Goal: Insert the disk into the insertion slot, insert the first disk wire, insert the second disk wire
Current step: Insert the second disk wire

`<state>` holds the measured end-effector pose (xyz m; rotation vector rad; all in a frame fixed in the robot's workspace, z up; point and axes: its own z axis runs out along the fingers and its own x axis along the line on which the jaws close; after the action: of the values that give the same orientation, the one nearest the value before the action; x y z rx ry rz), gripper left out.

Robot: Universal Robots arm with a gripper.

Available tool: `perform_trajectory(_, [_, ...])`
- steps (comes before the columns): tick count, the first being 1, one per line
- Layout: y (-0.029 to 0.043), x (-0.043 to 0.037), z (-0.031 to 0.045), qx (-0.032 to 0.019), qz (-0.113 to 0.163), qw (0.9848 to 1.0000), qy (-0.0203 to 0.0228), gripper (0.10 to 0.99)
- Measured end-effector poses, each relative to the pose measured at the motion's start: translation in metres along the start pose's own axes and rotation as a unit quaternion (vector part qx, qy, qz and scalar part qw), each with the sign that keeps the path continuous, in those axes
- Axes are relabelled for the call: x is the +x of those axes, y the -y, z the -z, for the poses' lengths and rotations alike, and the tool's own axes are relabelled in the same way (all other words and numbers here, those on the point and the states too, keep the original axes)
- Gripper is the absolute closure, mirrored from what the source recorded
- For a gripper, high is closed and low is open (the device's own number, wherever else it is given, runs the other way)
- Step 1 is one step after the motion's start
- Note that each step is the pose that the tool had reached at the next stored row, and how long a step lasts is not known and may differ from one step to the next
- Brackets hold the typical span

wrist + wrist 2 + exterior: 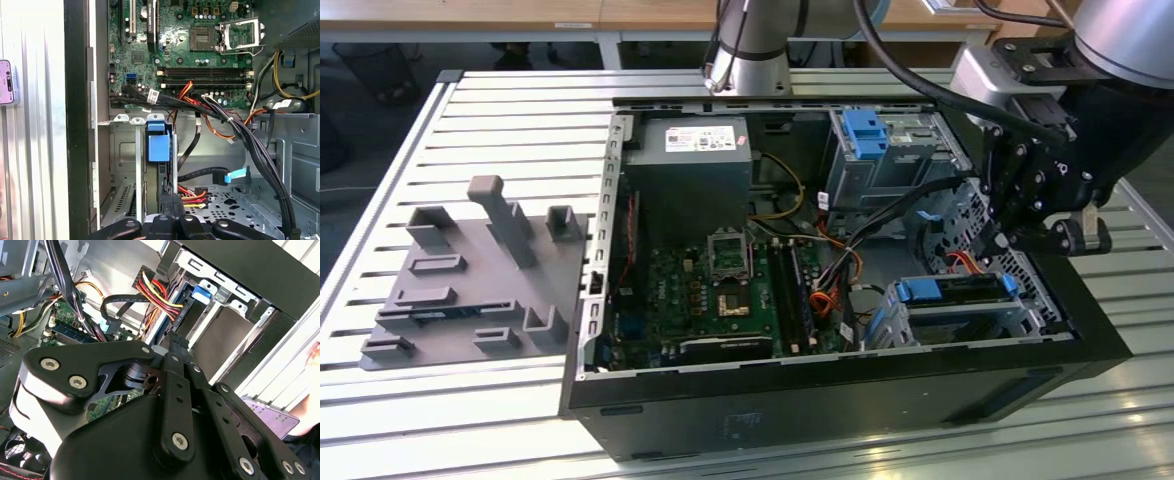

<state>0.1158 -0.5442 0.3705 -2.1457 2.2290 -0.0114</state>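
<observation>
The disk [953,290], in its bright blue carrier [159,146], sits inside the insertion slot [965,318], a low silver cage at the case's corner on the exterior view's right. My gripper [1011,238] hangs just above the cage's inner end. In both wrist views its fingertips [172,337] are together, and my gripper [172,202] points at the disk's end. A red-and-yellow disk wire [161,296] runs to the disk right beside the fingertips; I cannot tell whether it is plugged in. A black disk wire with a light-blue plug [234,176] lies loose nearby.
The open computer case [854,385] holds the motherboard [720,290], a black cable bundle [260,155] and a taller grey cage with a blue tab [867,130]. A grey fixture block [480,270] stands on the slatted table at the exterior view's left. A hand [313,356] is beyond the case.
</observation>
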Motion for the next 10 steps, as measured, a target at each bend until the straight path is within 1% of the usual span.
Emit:
perform_trajectory(4, [-0.0005, -0.0001, 0.0, 0.0, 0.0, 1.0, 0.0, 0.98])
perform_trajectory(10, [-0.0032, 0.0, 0.0001, 0.0, 0.0, 1.0, 0.0, 0.98])
